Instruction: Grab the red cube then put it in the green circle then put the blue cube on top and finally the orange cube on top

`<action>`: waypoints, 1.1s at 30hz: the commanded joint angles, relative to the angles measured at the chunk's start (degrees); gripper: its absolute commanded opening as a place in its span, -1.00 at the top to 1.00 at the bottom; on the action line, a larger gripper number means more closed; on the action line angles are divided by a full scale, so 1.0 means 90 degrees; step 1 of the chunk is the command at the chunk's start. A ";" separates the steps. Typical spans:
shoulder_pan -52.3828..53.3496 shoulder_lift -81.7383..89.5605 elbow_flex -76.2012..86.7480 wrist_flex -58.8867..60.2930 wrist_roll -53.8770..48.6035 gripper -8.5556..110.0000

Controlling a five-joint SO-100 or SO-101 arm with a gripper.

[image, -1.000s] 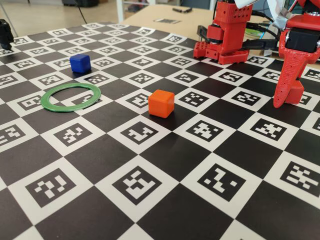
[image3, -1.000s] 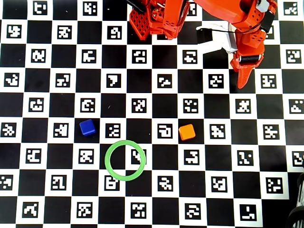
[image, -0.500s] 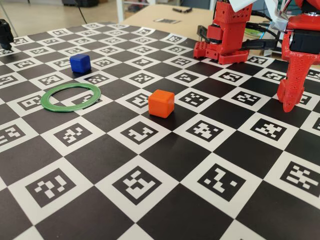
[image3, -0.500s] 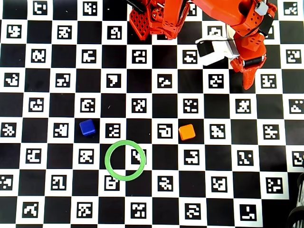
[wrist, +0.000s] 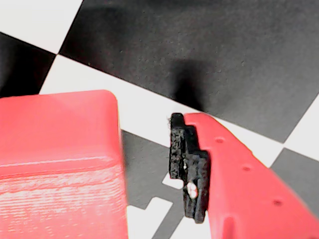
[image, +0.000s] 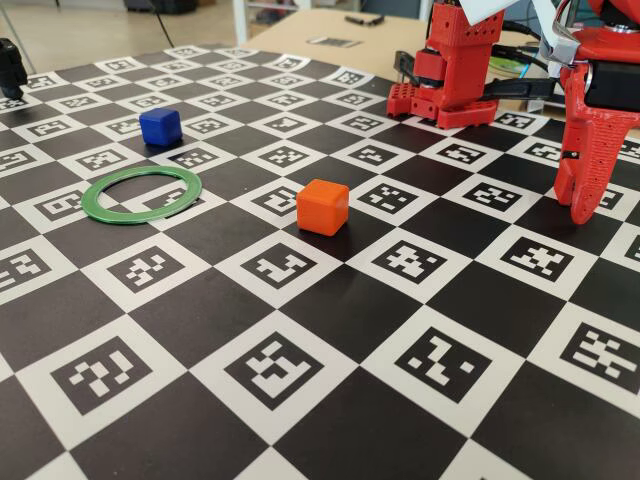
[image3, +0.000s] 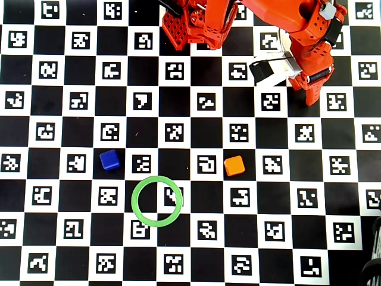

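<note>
In the wrist view a red cube [wrist: 60, 149] fills the lower left, close beside the black pad of one red finger [wrist: 189, 169]. A narrow gap shows between the pad and the cube. My gripper [wrist: 149, 164] looks open; its other finger is hidden behind the cube. In the fixed view the gripper [image: 582, 205] points down at the board's far right, and in the overhead view [image3: 311, 98] it is at the upper right, covering the red cube. The green circle [image3: 157, 201] lies empty. The blue cube [image3: 109, 159] is up-left of it and the orange cube [image3: 234, 165] to its right.
The arm's red base [image3: 196, 27] stands at the top middle of the checkered marker board [image3: 196, 119]. A dark object [image3: 374, 262] sits at the lower right corner. A black item [image: 10, 65] is at the far left edge in the fixed view.
The gripper has shifted slightly right across the board and its wrist has turned. The cubes and the ring have not moved.
</note>
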 commanded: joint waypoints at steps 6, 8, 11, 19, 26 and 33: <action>-0.0010 0.0215 -0.0195 0.0068 0.0303 0.47; -0.0010 0.0225 -0.0273 0.0088 0.0361 0.51; -0.0010 0.0225 -0.0381 0.0176 0.0420 0.59; 0.0049 0.0312 -0.0596 0.0322 0.0596 0.71; 0.0859 0.0664 -0.1328 0.1270 0.0098 0.70; 0.2998 0.0889 -0.2168 0.2695 -0.1738 0.71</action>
